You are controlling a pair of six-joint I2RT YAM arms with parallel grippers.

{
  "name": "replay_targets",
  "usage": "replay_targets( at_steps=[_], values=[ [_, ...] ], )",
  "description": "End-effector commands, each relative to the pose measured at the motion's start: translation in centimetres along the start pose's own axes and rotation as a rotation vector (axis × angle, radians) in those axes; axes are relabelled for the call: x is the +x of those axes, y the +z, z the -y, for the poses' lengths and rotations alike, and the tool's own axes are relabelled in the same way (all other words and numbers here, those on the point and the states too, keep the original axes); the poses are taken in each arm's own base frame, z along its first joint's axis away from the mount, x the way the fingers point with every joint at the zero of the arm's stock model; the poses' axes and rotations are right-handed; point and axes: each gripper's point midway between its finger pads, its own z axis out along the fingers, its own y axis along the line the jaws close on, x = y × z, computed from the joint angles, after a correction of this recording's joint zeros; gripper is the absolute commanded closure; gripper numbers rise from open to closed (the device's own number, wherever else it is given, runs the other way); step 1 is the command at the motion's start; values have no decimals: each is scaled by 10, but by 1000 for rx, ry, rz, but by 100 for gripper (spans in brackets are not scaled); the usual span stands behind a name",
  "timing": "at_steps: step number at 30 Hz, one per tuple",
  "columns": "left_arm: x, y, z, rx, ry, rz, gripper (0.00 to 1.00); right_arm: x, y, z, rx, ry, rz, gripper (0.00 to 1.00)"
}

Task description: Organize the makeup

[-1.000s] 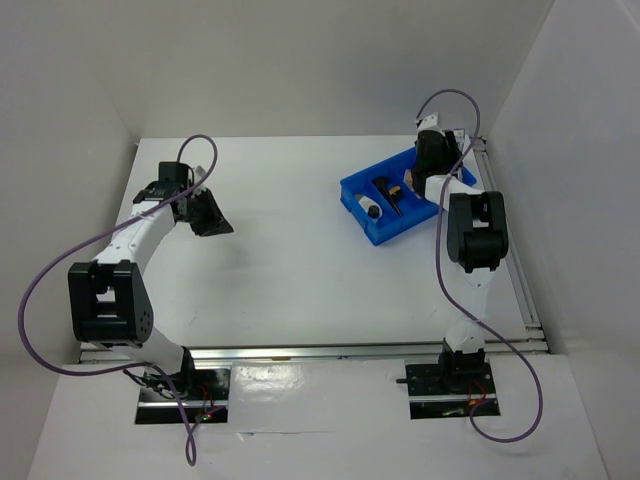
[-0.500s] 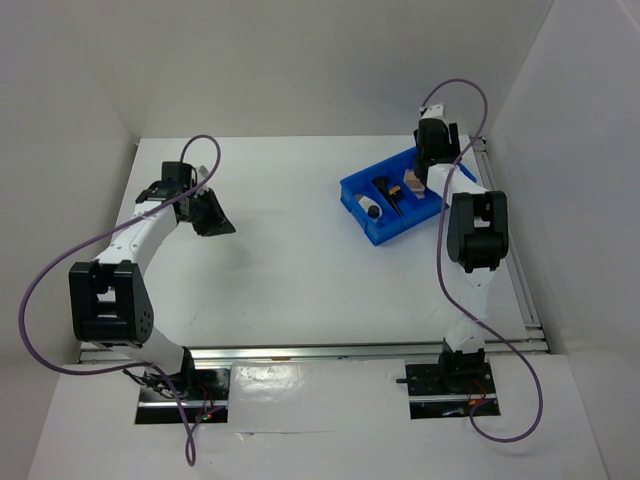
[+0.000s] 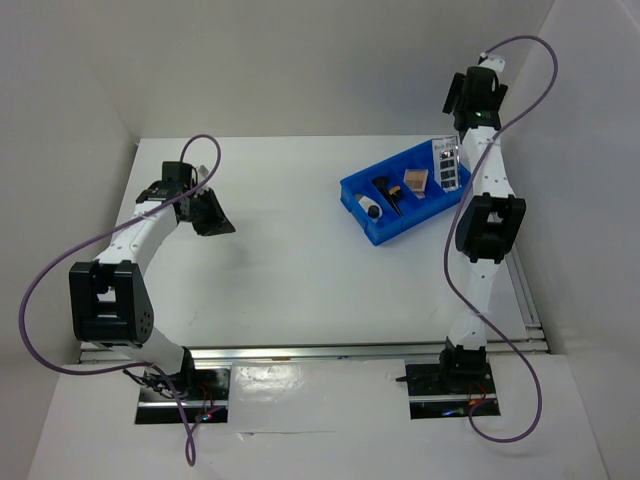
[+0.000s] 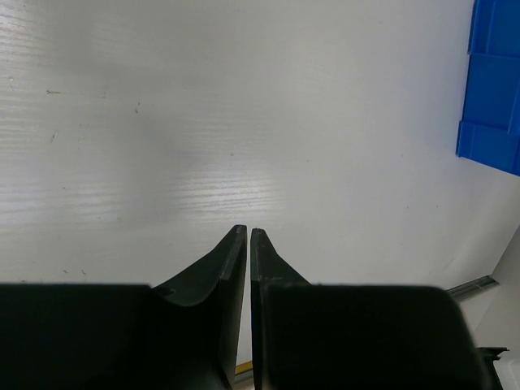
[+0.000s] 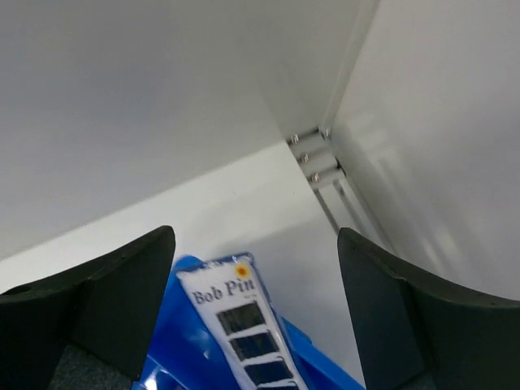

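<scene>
Plainly, white walls (image 3: 300, 60) box in a white desk (image 3: 300, 260). Makeup (image 3: 414, 181) sits in the blue bin (image 3: 385, 232), far right. Left end effector (image 4: 247, 236) is pinched closed; right end effector (image 5: 253, 234) is wide, empty, above it.

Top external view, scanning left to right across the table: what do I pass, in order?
left claw → blue bin, its left wall → white tube → black brush → tan compact → Bob Pin card; the last four lie inside the bin.
</scene>
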Motion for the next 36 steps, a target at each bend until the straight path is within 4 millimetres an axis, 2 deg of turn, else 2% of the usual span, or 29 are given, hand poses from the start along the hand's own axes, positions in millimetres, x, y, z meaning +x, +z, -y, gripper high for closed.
replay_targets(
  at_steps=[1, 3, 5, 6, 8, 9, 11, 13, 15, 17, 19, 27, 28, 31, 33, 34, 35, 36],
  values=[
    [-10, -3, 5, 3, 13, 32, 79, 77, 13, -10, -71, 39, -228, 12],
    [-8, -2, 8, 6, 20, 27, 79, 91, 19, -11, -100, 61, -257, 13],
    [-8, -2, 8, 6, 20, 27, 79, 94, 23, -4, -121, 148, -273, 13],
    [-8, -2, 8, 6, 20, 27, 79, 105, 25, -11, -190, 187, -301, 11],
    [-5, 0, 4, -6, 17, 24, 79, 109, 27, -4, -214, 242, -303, 10],
    [-6, 0, 3, -14, 16, 28, 79, 117, 29, -6, -225, 244, -298, 10],
    [-5, 1, 1, -14, 17, 28, 79, 113, 28, -6, -227, 246, -286, 9],
    [-6, 2, 0, -22, 16, 32, 79, 123, 34, -8, -234, 235, -307, 9],
    [-6, 2, 0, -22, 16, 32, 79, 122, 35, -10, -243, 227, -310, 11],
    [-5, 5, -2, -27, 13, 23, 79, 134, 37, -9, -241, 214, -330, 19],
    [-5, 5, -2, -27, 13, 23, 79, 127, 32, -6, -235, 215, -306, 23],
    [-3, 9, 0, -24, 20, 17, 79, 101, 16, -12, -209, 116, -207, 22],
    [-3, 9, 0, -24, 20, 17, 79, 101, 17, -10, -197, 115, -205, 22],
    [-3, 9, 0, -24, 20, 17, 79, 94, 12, -20, -200, 86, -183, 25],
    [-3, 9, 0, -24, 20, 17, 79, 94, 12, -18, -171, 59, -175, 25],
    [-3, 9, 0, -24, 20, 17, 79, 94, 11, -21, -167, 38, -172, 26],
    [-3, 9, 0, -24, 20, 17, 79, 92, 13, -15, -133, 29, -157, 28],
    [-3, 9, 0, -24, 20, 17, 79, 87, 9, -19, -131, 17, -146, 35]
  ],
)
